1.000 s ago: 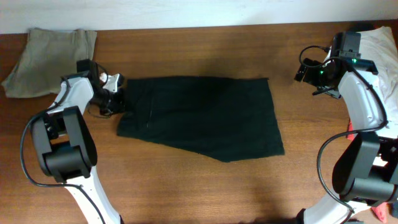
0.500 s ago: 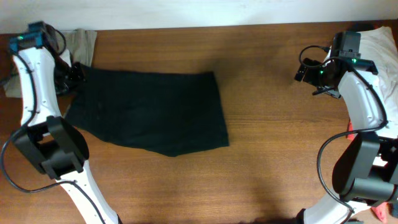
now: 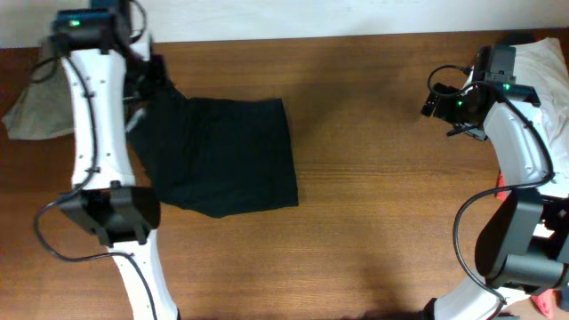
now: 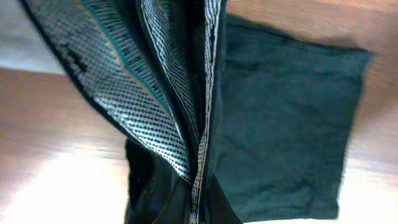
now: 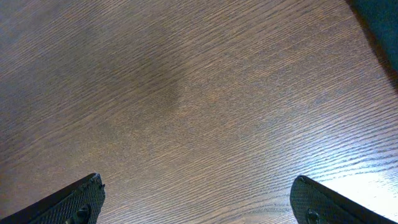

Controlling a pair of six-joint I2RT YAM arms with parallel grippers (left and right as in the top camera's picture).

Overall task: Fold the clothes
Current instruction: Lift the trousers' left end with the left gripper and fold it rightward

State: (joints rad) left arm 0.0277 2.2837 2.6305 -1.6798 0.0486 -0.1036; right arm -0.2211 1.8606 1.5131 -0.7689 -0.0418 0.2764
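Black garment (image 3: 227,160) at the table's (image 3: 373,196) 9 o'clock, its 11 o'clock corner raised in the clamped left gripper (image 3: 149,78), while the right gripper (image 5: 196,183), fingers apart, hovers at 2 o'clock: the fold should go best if the corner is carried low toward 4 o'clock, edges aligned.

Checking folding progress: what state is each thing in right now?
Black garment: left edge lifted, rest flat on table.
Khaki garment: lying loose at far left.
White cloth: heaped at right edge.
Left gripper: shut on the lifted edge.
Right gripper: open, empty.
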